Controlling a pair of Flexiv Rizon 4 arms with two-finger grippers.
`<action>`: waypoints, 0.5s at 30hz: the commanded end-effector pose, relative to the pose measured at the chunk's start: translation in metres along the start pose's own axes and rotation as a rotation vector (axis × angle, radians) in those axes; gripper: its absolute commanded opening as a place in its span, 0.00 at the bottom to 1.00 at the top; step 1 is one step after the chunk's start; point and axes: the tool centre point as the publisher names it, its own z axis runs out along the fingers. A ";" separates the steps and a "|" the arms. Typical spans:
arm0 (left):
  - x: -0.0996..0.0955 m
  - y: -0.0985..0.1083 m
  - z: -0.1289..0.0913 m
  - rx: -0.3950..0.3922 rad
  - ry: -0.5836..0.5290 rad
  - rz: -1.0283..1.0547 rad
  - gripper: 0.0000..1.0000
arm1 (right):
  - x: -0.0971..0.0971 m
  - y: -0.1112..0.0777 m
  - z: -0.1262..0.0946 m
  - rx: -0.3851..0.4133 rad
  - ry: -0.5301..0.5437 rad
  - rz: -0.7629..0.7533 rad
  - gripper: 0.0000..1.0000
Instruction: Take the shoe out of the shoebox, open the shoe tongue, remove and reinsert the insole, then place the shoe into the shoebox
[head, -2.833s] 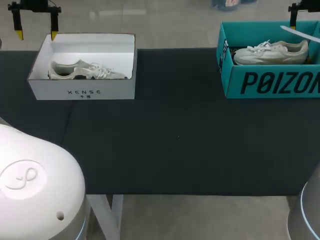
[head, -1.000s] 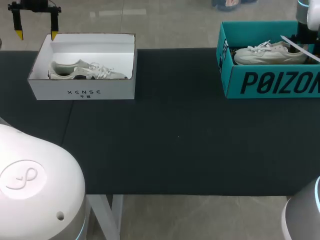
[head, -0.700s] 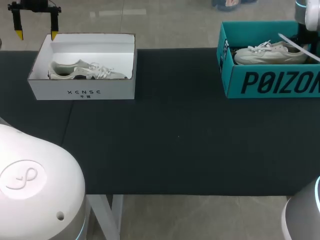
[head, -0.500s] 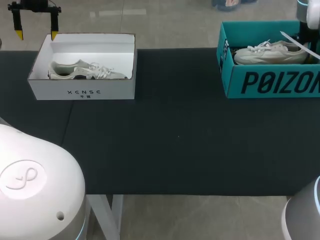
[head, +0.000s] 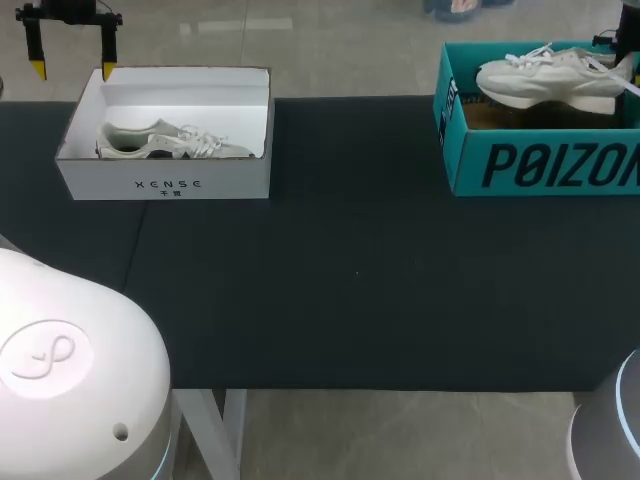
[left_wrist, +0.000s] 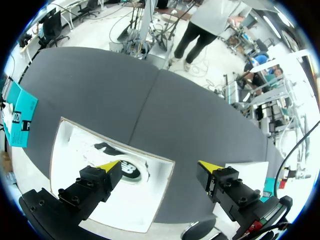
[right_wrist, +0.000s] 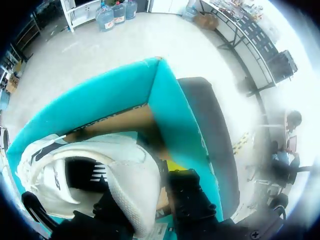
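Dark cloth covers the counter (head: 350, 280), with one open box near each far corner. At the far left the left hand (head: 73, 68) hangs above the back left corner of the white box (head: 165, 185), its yellow-tipped fingers spread wide, holding and touching nothing. In the left wrist view the left hand (left_wrist: 159, 166) is just as wide open, with the white box (left_wrist: 130, 207) below it. A low pale shoe (head: 170, 142) stands upright inside, and it shows as a pale shape with a dark mark (left_wrist: 112, 157) under one fingertip. The middle of the counter is plain cloth. At the far right stands the teal box (head: 540, 165), open at the top. The shoe (head: 545, 80) hangs above it, clear of the brown cardboard floor, its toe toward the left and its thick sole roughly level. It is a chunky off-white trainer with white laces. Only a dark scrap of the right arm shows at the head view's edge by the heel. From the right wrist view the right hand (right_wrist: 150, 180) pinches the heel of the shoe (right_wrist: 100, 170), a black finger on each side and one yellow tip showing beside it. The shoe's dark lining is visible through its opening, and the teal box (right_wrist: 175, 115) lies beyond and below.
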 end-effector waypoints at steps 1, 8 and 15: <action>0.001 0.000 0.000 -0.003 0.000 0.000 1.00 | -0.006 -0.034 -0.074 -0.040 0.018 0.006 0.00; 0.001 0.000 0.000 -0.003 0.000 0.000 1.00 | -0.003 -0.058 -0.127 -0.096 0.080 -0.035 0.00; 0.001 0.000 0.000 -0.003 0.000 0.000 1.00 | 0.001 -0.067 -0.146 -0.101 0.105 -0.066 0.00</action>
